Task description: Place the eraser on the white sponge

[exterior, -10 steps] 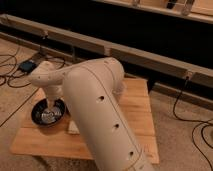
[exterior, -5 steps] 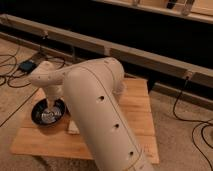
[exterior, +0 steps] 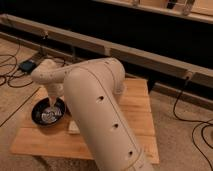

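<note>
My gripper (exterior: pixel 51 104) hangs at the end of the cream-coloured arm (exterior: pixel 95 95) and points down over the dark bowl (exterior: pixel 46 113) on the left of the wooden table (exterior: pixel 135 112). A small off-white piece (exterior: pixel 73 128) shows just right of the bowl at the arm's edge; I cannot tell whether it is the white sponge. The black eraser is not in sight; the arm hides much of the table's middle.
The bowl holds something shiny. Cables (exterior: pixel 192 112) and a dark box (exterior: pixel 26 65) lie on the carpet around the table. A long low ledge (exterior: pixel 150 52) runs behind it.
</note>
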Robot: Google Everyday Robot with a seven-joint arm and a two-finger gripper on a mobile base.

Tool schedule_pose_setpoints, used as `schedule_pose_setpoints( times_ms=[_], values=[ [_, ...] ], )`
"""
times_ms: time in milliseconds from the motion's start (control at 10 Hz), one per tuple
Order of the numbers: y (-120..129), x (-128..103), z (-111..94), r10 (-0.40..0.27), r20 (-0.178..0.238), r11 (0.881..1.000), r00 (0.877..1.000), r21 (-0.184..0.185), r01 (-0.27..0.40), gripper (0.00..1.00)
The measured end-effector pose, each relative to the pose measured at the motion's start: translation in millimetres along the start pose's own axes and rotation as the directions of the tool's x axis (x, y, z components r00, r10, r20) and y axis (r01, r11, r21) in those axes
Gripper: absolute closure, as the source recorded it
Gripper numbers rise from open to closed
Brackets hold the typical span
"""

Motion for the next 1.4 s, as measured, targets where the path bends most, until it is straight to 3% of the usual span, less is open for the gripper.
schedule_pose_setpoints(
  times_ms=[400, 600, 900, 1400],
  values=[
    [-74.2, -13.4, 7.5, 0.140, -0.015, 0.990, 0.990, -0.013, -0.141, 0.20],
    [-109.5, -10.9, 9.6, 0.222, -0.007, 0.974, 0.975, -0.034, -0.222, 0.20],
    [-120.4, 10.6, 20.9, 0.300, -0.013, 0.952, 0.954, -0.058, -0.301, 0.20],
    [-125.0, 39.1, 44.6, 0.371, -0.042, 0.925, 0.928, -0.072, -0.373, 0.20]
  ],
)
